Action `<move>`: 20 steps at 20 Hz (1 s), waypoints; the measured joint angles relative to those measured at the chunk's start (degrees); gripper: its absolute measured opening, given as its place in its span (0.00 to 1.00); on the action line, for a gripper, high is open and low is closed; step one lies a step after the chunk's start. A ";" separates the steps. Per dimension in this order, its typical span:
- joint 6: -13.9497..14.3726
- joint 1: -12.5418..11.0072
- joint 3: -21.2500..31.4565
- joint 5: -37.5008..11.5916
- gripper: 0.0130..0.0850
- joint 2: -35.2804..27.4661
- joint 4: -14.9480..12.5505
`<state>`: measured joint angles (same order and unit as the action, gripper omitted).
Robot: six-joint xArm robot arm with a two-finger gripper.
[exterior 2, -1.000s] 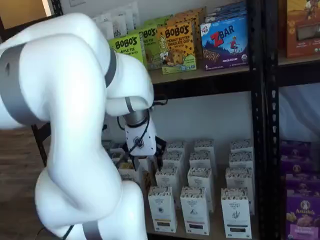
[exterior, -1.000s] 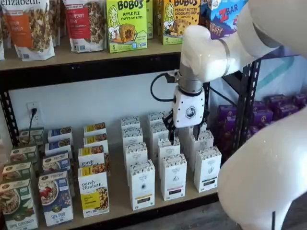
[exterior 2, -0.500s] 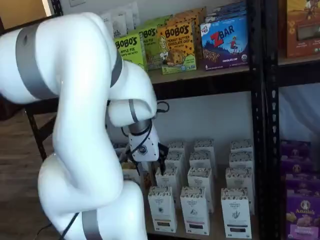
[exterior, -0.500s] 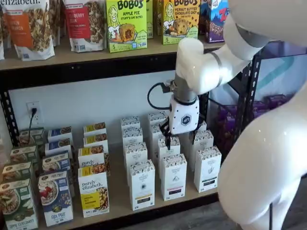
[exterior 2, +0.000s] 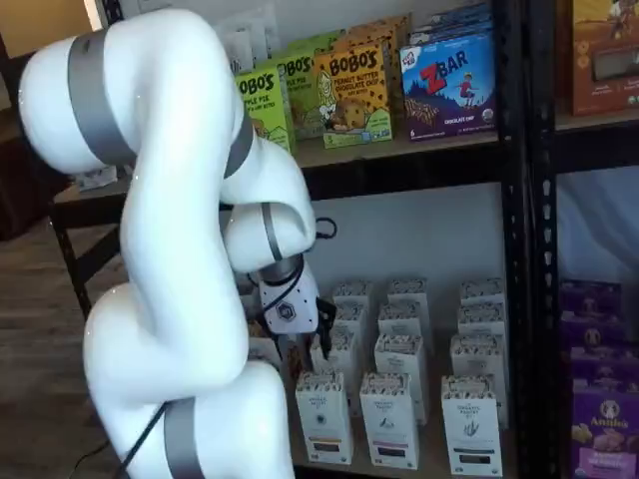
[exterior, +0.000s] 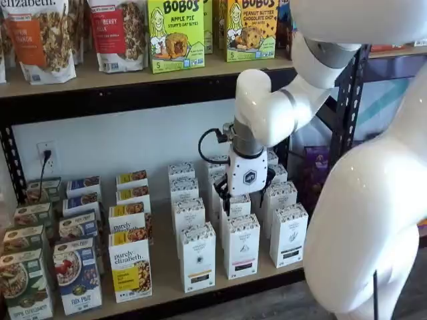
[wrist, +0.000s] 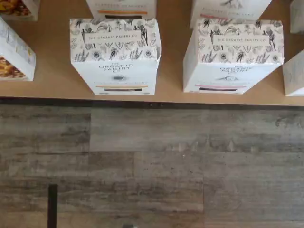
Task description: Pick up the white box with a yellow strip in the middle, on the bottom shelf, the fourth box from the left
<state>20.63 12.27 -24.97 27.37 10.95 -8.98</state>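
The white box (exterior: 198, 257) with the yellow-gold band stands at the front of the leftmost column of white cartons on the bottom shelf (exterior: 163, 270). It also shows in a shelf view (exterior 2: 324, 417), and from above in the wrist view (wrist: 115, 57), at the board's front edge (wrist: 173, 92). My gripper (exterior: 245, 197) hangs over the floor in front of the shelf, short of that box and clear of it. Its black fingers (exterior: 223, 193) stand apart on either side of the white body, with nothing between them. The gripper also shows in a shelf view (exterior 2: 321, 334).
Like white cartons with pink or dark bands (exterior: 241, 245) stand to the right of the box. Purely Elizabeth boxes (exterior: 130, 267) and cereal boxes (exterior: 77, 275) stand to its left. The upper shelf holds Bobo's boxes (exterior: 175, 33). A black rack post (exterior: 343, 127) and purple boxes (exterior 2: 604, 419) are at the right. The floor is grey planks (wrist: 152, 161).
The arm has swung left and down. The gripper has moved down and sideways in front of the shelf, closer to the yellow-banded box.
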 joint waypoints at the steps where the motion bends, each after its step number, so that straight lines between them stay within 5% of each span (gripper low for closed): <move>1: 0.87 0.06 -0.18 -0.67 1.00 -0.68 -0.85; 13: 2.64 0.92 -4.09 -9.14 1.00 -11.55 -1.49; 17: 5.95 -0.10 -6.23 -11.21 1.00 -16.00 -5.80; 20: 5.45 -0.90 -7.34 -13.15 1.00 -18.55 -6.08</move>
<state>26.09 11.37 -32.31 14.22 -7.61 -15.06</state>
